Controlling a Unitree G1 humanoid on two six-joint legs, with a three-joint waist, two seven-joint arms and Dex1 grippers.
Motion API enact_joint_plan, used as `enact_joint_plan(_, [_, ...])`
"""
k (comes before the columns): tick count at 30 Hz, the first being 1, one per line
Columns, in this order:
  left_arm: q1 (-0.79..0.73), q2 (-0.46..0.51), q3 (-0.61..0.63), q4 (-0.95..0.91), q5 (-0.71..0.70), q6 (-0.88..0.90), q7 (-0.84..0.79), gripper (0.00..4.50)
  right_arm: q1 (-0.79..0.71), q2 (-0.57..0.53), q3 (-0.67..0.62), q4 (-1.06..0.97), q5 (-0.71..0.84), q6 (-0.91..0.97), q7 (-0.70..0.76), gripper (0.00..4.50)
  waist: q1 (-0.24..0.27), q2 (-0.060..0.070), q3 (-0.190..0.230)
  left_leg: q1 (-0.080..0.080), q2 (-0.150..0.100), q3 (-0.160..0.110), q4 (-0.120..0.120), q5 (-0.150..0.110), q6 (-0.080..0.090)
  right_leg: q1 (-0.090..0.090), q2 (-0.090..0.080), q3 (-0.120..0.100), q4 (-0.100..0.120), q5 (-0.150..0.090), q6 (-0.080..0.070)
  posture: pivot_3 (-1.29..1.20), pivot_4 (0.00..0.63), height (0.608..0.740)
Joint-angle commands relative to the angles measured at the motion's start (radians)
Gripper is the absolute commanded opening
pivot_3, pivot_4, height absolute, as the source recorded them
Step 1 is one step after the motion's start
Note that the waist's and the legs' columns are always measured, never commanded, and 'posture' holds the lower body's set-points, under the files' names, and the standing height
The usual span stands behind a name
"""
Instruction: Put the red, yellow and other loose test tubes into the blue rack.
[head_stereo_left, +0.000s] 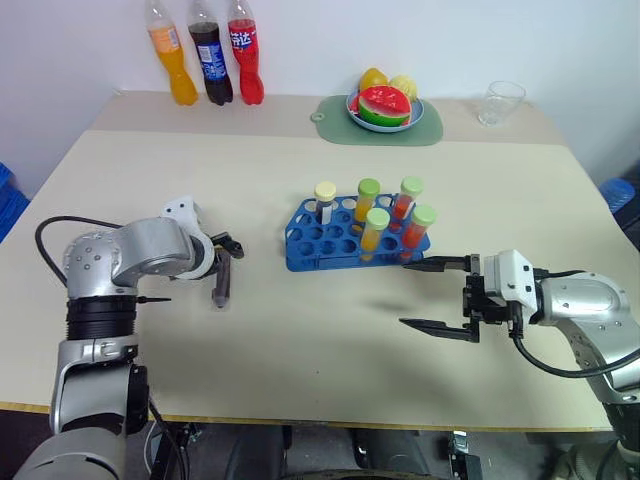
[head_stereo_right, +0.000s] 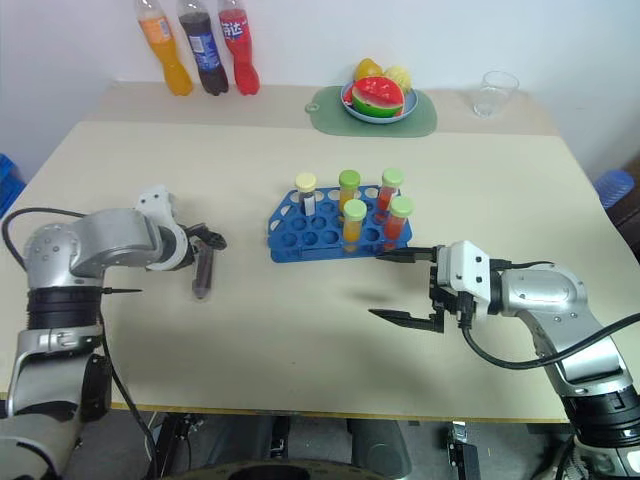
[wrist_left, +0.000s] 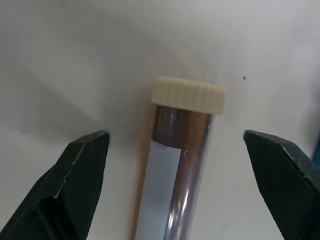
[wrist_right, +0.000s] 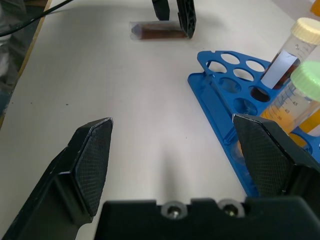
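A loose test tube (head_stereo_left: 221, 289) with dark brown liquid and a pale yellow cap (wrist_left: 188, 94) lies on the table, left of the blue rack (head_stereo_left: 312, 243). My left gripper (wrist_left: 175, 134) points down over it, open. One finger is on each side of the tube, and neither touches it. Several capped tubes stand upright in the rack: red (head_stereo_left: 405, 205) and yellow-orange (head_stereo_left: 372, 235) ones with green caps, and a dark one with a pale cap (head_stereo_left: 325, 197). My right gripper (head_stereo_left: 406, 293) hangs open and empty just right of the rack's near corner, pointing left.
Three soda bottles (head_stereo_left: 205, 50) stand at the far left edge. A fruit bowl (head_stereo_left: 385, 105) sits on a green mat (head_stereo_left: 335, 122) at the far middle. A clear cup (head_stereo_left: 500, 100) stands at the far right. Bare tabletop (head_stereo_left: 320, 340) runs between the arms.
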Motion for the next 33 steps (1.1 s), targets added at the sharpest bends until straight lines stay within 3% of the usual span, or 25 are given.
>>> enact_joint_plan(1, [-0.018,-0.014,0.008,0.037,-0.014,-0.009,0.072,3.03,-0.001,0.002,-0.01,-0.055,0.009,0.012,-0.019,4.27,0.001,0.0,0.0,0.0,0.0,0.0,0.0,0.0,0.0,0.0,0.0,0.0,0.0,0.0,0.0,0.0,0.15,0.74])
enact_joint_plan(5, [-0.02,-0.022,0.01,0.067,-0.014,-0.007,0.098,1.06,0.007,0.001,-0.012,-0.071,0.011,0.028,-0.032,4.27,0.013,0.0,0.0,0.0,0.0,0.0,0.0,0.0,0.0,0.001,0.0,0.0,0.0,0.0,0.0,0.0,0.15,0.74])
enact_joint_plan(6, [-0.014,-0.023,0.017,0.058,-0.014,-0.006,0.092,0.8,0.006,0.001,-0.012,-0.072,0.011,0.033,-0.034,4.27,0.014,0.0,0.0,0.0,-0.001,0.0,0.0,0.0,0.0,0.001,0.0,0.0,-0.001,0.0,0.0,0.0,0.15,0.74])
enact_joint_plan(8, [-0.008,-0.023,0.032,0.036,-0.014,0.002,0.07,0.78,0.003,-0.001,-0.015,-0.071,0.012,0.039,-0.035,4.27,0.014,0.0,0.0,0.0,-0.001,0.0,0.0,0.0,0.0,0.002,0.0,0.0,-0.001,0.0,0.0,0.0,0.15,0.74])
enact_joint_plan(11, [-0.002,0.026,0.07,-0.082,-0.014,0.048,-0.164,0.78,-0.015,0.002,-0.012,-0.06,0.008,0.047,-0.043,4.27,0.013,0.0,0.0,0.0,-0.001,0.0,0.0,0.0,-0.001,0.002,0.0,0.0,-0.002,0.0,0.0,0.0,0.15,0.74])
enact_joint_plan(13, [-0.001,0.081,0.093,-0.189,-0.006,0.084,-0.417,0.78,-0.027,0.01,-0.007,-0.052,0.006,0.05,-0.051,4.27,0.011,-0.002,0.001,0.0,-0.001,0.0,0.0,0.001,-0.001,0.001,0.001,0.0,-0.002,0.0,0.0,0.0,0.15,0.74])
enact_joint_plan(15, [0.018,0.066,0.154,-0.271,0.014,0.061,-0.726,0.78,-0.035,0.02,-0.003,-0.047,0.005,0.054,-0.062,4.27,0.011,-0.002,0.001,-0.002,0.0,-0.001,0.0,0.001,-0.003,0.0,0.002,0.0,-0.002,0.0,-0.001,0.0,0.15,0.74])
enact_joint_plan(17, [0.063,0.143,0.135,-0.372,0.208,0.053,-0.972,0.78,-0.037,0.035,0.002,-0.048,-0.001,0.058,-0.082,4.27,0.01,-0.002,0.001,-0.002,0.0,0.0,0.0,0.001,-0.003,0.0,0.002,0.0,-0.002,-0.001,-0.001,0.0,0.15,0.74])
enact_joint_plan(19, [0.089,0.15,0.134,-0.429,0.347,-0.036,-1.259,0.78,-0.033,0.057,0.004,-0.051,-0.006,0.063,-0.11,4.27,0.008,0.001,-0.001,-0.001,0.0,0.0,-0.001,0.001,-0.003,0.0,0.002,0.0,-0.003,-0.002,-0.004,0.0,0.15,0.74])
enact_joint_plan(23, [0.135,0.142,-0.004,-0.479,0.745,-0.381,-1.768,0.78,-0.011,0.098,-0.004,-0.06,-0.023,0.065,-0.165,4.27,0.014,0.001,-0.001,-0.002,0.0,0.0,-0.001,0.001,-0.002,0.0,0.003,0.0,-0.004,-0.003,-0.004,0.0,0.15,0.74])
enact_joint_plan(28, [0.153,0.005,-0.164,-0.354,1.093,-0.789,-2.15,0.78,0.071,0.119,-0.029,-0.101,-0.053,0.051,-0.232,4.27,0.014,0.001,-0.001,-0.004,0.0,0.0,0.0,-0.002,0.004,0.001,0.002,0.0,-0.007,-0.003,-0.004,0.0,0.15,0.74])
enact_joint_plan(33, [0.06,-0.09,-0.217,-0.11,1.193,-0.914,-2.413,0.78,0.136,0.135,-0.055,-0.139,-0.077,0.034,-0.295,4.27,0.012,0.0,0.0,-0.005,0.0,0.0,0.001,-0.004,0.007,0.0,0.003,0.0,-0.006,-0.002,-0.004,0.0,0.15,0.74])
